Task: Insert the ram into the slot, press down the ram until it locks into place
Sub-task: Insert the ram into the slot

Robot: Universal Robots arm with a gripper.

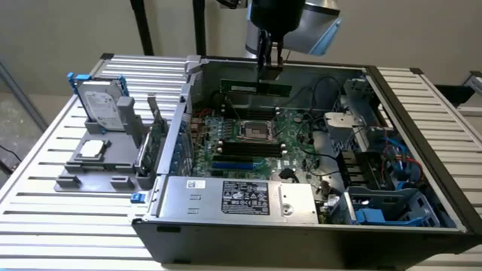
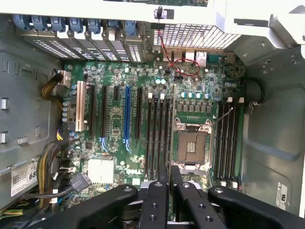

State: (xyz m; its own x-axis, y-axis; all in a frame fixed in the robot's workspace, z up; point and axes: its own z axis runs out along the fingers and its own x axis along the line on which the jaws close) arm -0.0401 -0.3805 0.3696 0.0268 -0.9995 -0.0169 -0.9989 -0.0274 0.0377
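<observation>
While my gripper (image 1: 270, 78) pinches the ram (image 1: 252, 88) at upper centre of the exterior view, above the open case (image 1: 226, 237), the slots (image 1: 249, 149) mid-frame sit empty; I judge insertion and pressing not yet done.

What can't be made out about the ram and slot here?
Exterior view: the slot, end clips too small to read.
Exterior view: the ram where it is gripped, covered by the gripper.
Wrist view: the motherboard edge nearest the camera, covered by the gripper's links.
Either view: which slot is targeted.
</observation>
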